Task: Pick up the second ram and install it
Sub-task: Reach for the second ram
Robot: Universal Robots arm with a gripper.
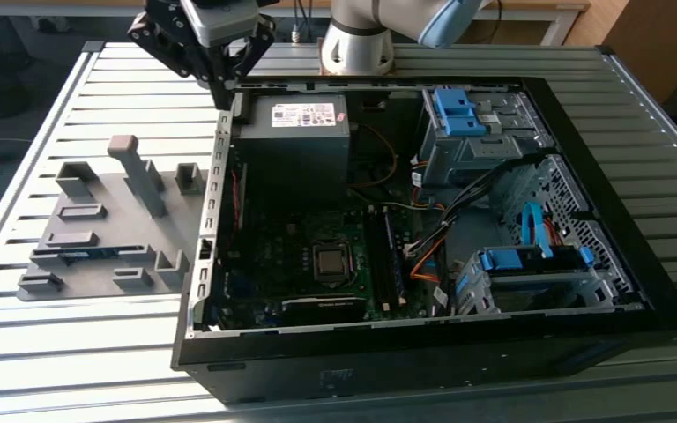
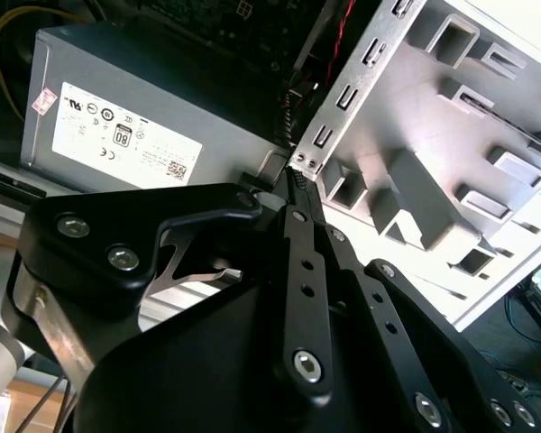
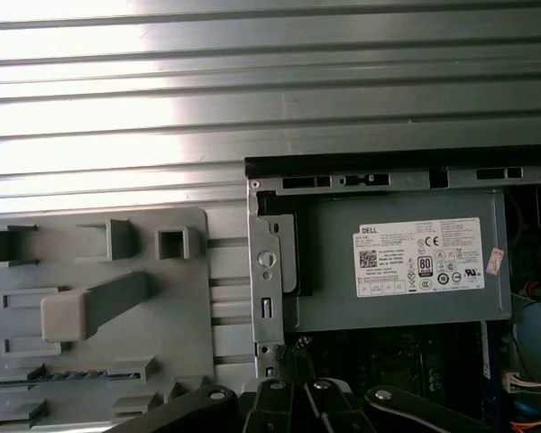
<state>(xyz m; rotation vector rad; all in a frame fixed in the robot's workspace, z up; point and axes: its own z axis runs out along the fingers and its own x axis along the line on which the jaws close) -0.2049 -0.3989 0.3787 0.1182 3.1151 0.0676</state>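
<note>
As it stands now: nothing lifted, nothing installed.
Gripper [image 1: 223, 91]: fingers together, empty, above the case [image 1: 433, 361] edge beside the power supply [image 1: 297, 132].
Memory stick [image 1: 80, 256]: in the grey holder's [image 1: 103, 189] slot, well apart from it.

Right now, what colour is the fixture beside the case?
The fixture is plain grey; clearest in the first wrist view.

Exterior view: high, off the arm, looking down at a slant over the slatted worktop [image 1: 103, 370], whole open computer case [image 1: 374, 374] in frame. First wrist view: faces straight down on the case's corner, moderately near. Second wrist view: close, raking along the gripper [image 2: 293, 176]. All three share the labelled power supply [image 1: 297, 132] and grey fixture [image 1: 103, 238].
</note>
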